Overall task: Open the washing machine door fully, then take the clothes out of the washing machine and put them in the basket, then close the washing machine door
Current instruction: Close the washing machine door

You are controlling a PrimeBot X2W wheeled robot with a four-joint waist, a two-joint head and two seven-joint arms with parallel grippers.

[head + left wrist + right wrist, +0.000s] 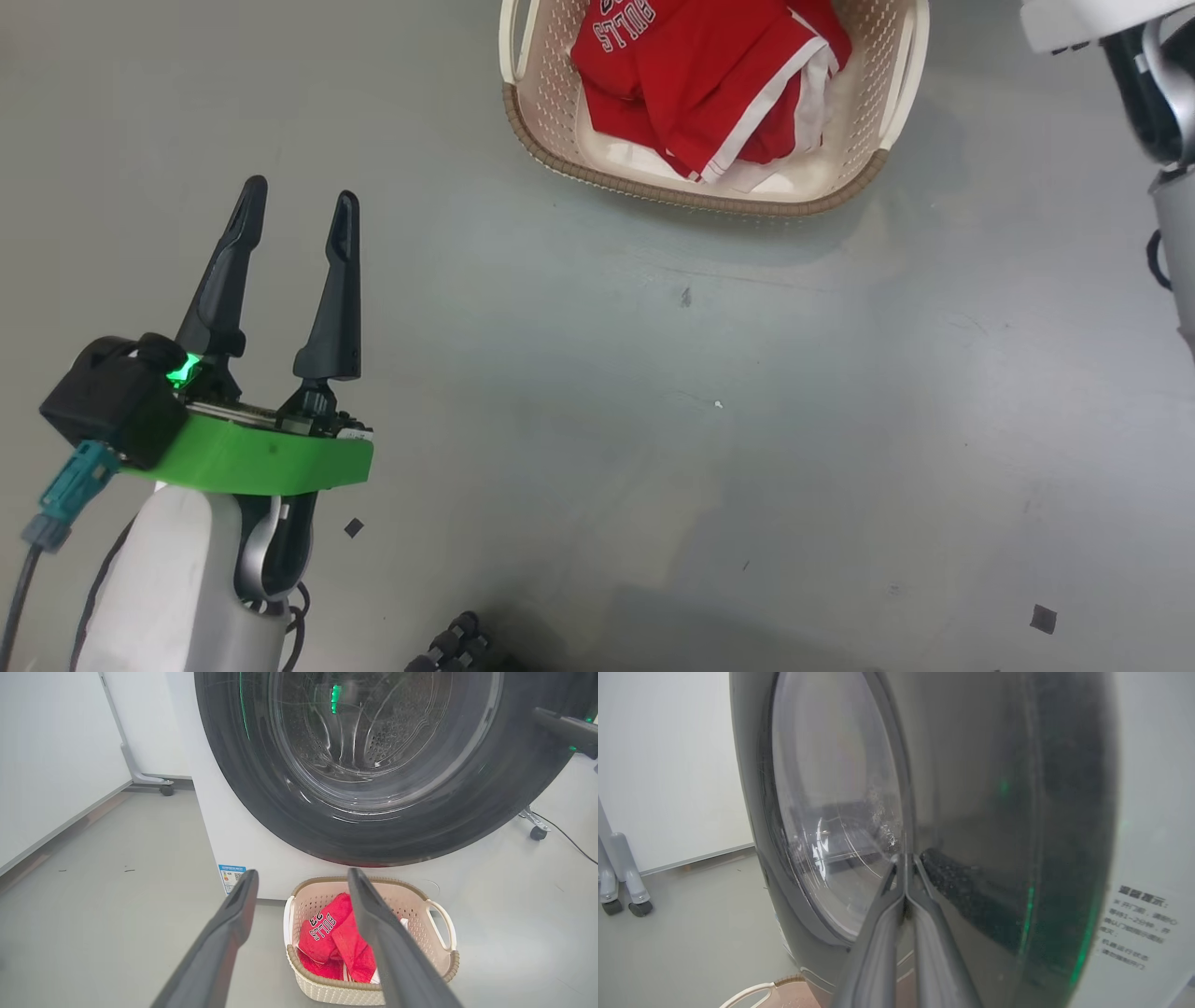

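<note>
**Red clothes (709, 65) in the basket (691, 198), right gripper (904, 858) at the washing machine door (971, 788)**

The clothes, with white "BULLS" lettering showing, lie heaped inside the cream basket. The basket stands on the grey floor (653, 420) at the foot of the washing machine (224, 826), just below the door. The door's black frame lies close against the machine's white front; whether it is latched cannot be told. The right gripper's fingers are pressed together with nothing between them. Their tips rest against the door's face where the glass bowl meets the black frame. The left gripper (300, 189) hangs above bare floor, well apart from the basket, its fingers spread apart and empty.
</note>
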